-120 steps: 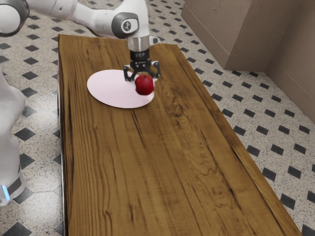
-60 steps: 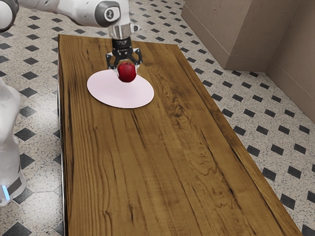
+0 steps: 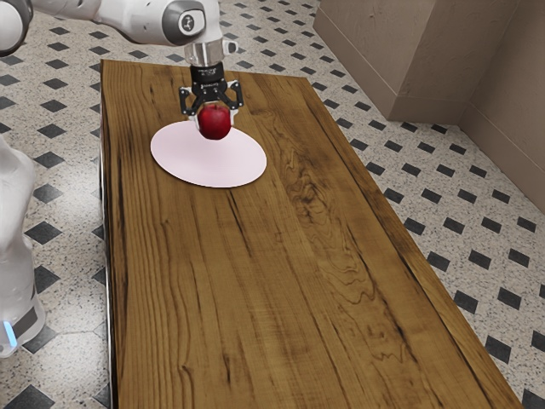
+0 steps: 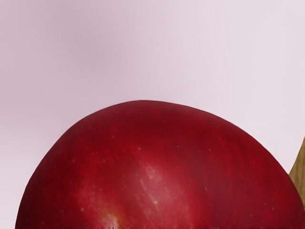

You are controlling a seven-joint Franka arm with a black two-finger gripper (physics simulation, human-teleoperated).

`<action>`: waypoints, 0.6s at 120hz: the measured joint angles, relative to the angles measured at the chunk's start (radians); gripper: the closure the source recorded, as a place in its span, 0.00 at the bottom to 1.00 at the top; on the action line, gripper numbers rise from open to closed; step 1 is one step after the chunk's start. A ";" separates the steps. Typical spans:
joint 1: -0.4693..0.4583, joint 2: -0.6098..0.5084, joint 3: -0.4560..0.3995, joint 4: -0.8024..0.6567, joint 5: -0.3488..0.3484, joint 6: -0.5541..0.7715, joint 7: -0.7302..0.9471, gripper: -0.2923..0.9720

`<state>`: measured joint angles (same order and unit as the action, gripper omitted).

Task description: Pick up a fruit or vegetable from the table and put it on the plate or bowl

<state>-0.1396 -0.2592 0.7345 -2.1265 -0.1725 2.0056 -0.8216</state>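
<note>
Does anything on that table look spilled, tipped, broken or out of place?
Nothing stands out. The gripper holds the red apple, whole and unmarked, over the pink plate, which lies flat on the wooden table. No spills or damage show.

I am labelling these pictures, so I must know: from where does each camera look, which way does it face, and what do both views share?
Exterior view: beside the arm, raised, looking down along the wooden table; it shows the white arm, its base and the black jaws shut on the red apple over the pink plate.
Wrist view: on the hand, facing down past the apple onto the plate.
Shared: apple, plate, a sliver of table.
</note>
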 joint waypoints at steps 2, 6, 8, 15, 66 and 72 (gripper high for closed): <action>0.000 0.000 0.000 0.000 -0.001 0.000 0.001 0.29; -0.001 0.000 0.000 0.000 -0.002 0.000 0.003 0.28; -0.001 0.000 -0.001 0.000 -0.002 0.000 0.004 0.27; -0.002 0.000 -0.001 0.000 -0.003 0.000 0.006 0.26; -0.048 0.158 -0.565 0.587 0.028 -0.129 -0.256 0.23; -0.062 0.207 -0.638 0.678 0.037 -0.192 -0.344 0.23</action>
<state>-0.2018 -0.0519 0.0967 -1.4484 -0.1352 1.8140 -1.1656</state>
